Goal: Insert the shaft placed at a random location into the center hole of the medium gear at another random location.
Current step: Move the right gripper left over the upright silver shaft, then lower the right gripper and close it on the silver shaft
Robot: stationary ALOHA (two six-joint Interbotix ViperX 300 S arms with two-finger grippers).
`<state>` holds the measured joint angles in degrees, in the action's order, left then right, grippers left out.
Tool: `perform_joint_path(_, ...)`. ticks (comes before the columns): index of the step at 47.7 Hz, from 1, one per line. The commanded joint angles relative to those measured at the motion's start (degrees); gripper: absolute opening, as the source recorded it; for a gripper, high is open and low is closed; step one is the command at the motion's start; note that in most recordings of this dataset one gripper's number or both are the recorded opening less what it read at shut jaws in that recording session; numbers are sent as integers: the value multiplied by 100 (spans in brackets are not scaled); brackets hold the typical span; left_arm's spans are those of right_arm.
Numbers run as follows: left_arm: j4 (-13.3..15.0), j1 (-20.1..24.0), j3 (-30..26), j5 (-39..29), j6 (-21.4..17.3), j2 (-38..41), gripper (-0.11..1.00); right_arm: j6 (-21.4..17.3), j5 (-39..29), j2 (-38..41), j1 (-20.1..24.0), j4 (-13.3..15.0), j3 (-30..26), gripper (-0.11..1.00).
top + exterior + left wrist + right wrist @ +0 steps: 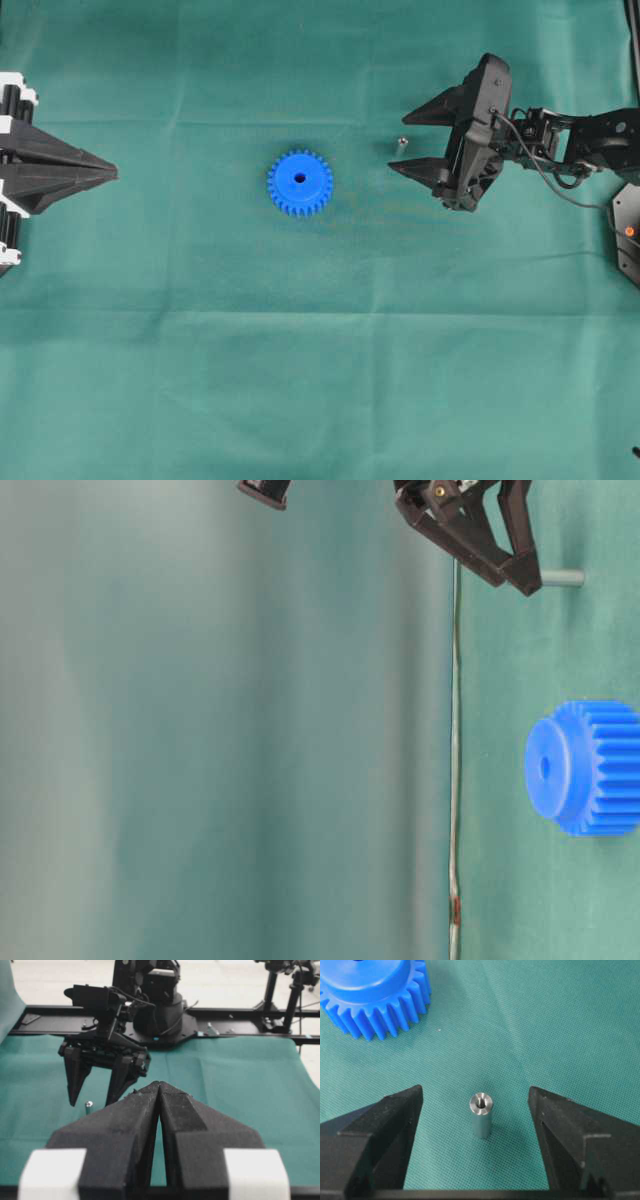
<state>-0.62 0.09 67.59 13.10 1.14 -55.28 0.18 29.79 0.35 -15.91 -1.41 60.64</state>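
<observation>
My right gripper fills the bottom of the right wrist view: its two black fingers stand wide apart, with nothing clamped. The shaft stands upright on the green cloth in the gap between them, roughly centred, touching neither finger. Its top end is shiny and shows a small dark recess.

Ahead of my fingertips and to the left of the gap lies the medium gear, flat on the cloth, teeth all round its rim. It is well apart from the shaft.

In the overhead view my right gripper brackets the shaft from the right side; the gear lies beyond it toward mid-table, its center hole facing up and unfilled.

In the table-level view, which appears turned on its side, the tips of my right gripper sit close to the shaft; I cannot tell from it whether they touch the cloth.

My left gripper is closed, finger faces pressed together, holding nothing. It hovers at the far left edge of the cloth, pointing toward the gear and well apart from it.
</observation>
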Motion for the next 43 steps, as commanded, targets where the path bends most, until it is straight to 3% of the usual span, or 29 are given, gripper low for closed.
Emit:
perform_joint_path(1, -9, -9, -114, 18, 18, 35, 0, 44, 88, -44, -18, 0, -70, 82)
perform_joint_path(8, -9, -9, -114, 0, 26, 35, 0, 44, 88, -53, -18, -18, -62, 69)
perform_joint_path(19, -9, 0, -114, 0, 18, 35, 0, 44, 79, -44, -18, -18, -79, 14)
perform_joint_path(35, -9, -9, -123, -35, 18, 35, 0, 35, 44, -123, -18, -18, -114, 13)
perform_joint_path(43, -9, -9, -123, -26, 18, 35, 0, 35, -457, -650, -18, -18, -211, 13)
